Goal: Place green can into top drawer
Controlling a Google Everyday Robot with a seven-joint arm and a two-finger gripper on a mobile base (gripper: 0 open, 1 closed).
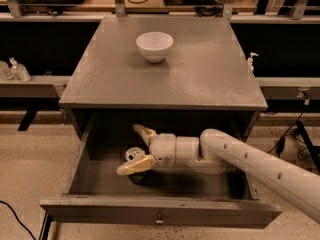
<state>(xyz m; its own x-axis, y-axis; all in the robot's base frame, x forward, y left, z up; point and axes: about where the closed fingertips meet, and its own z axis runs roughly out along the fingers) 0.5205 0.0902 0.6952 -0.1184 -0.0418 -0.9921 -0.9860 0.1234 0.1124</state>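
Note:
The green can stands upright on the floor of the top drawer, which is pulled out of the grey cabinet. Only the can's silver top and a dark part of its body show. My gripper reaches into the drawer from the right. It is open, with one finger behind the can and the other in front of it. The fingers stand wide apart around the can. The drawer's small metal knob shows at the centre of its front panel.
A white bowl sits on the cabinet top, towards the back. My arm crosses the drawer's right side. A small white bottle stands by the cabinet's right edge. Shelves and cables run behind.

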